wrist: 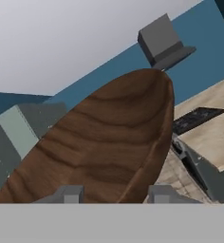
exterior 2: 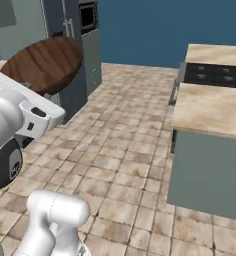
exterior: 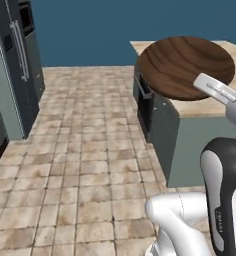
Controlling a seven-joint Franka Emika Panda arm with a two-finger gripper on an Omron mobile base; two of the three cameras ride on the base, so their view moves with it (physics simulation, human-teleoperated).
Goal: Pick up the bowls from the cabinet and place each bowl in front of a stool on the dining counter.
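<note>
Right now the arm is carrying one bowl up in the air. In the hand view the jaws are standing partly open, one tip on each side of the bowl's edge, and they are gripping that edge. The bowl is filling the space just past the tips, tipped up on its side.

In the left base view the bowl is hanging in front of the desk, so it is looking as if it sits on top, but it is not resting on anything. In the right base view the bowl is showing above the white arm, with the tall dark fridge behind it.

Past the bowl, the brown tile floor is lying open. Farther off, the desk is waiting with its beige top and its black cooktop. Behind it all the blue wall is standing. I cannot see any stool from here.

I think the step is bringing the bowl over to the desk. To do it well, the grip should be kept tight, because only the edge is being held and the bowl could slip or swing. The arm should be going slowly, turning the bowl flat before setting it down, and keeping away from the cooktop.
</note>
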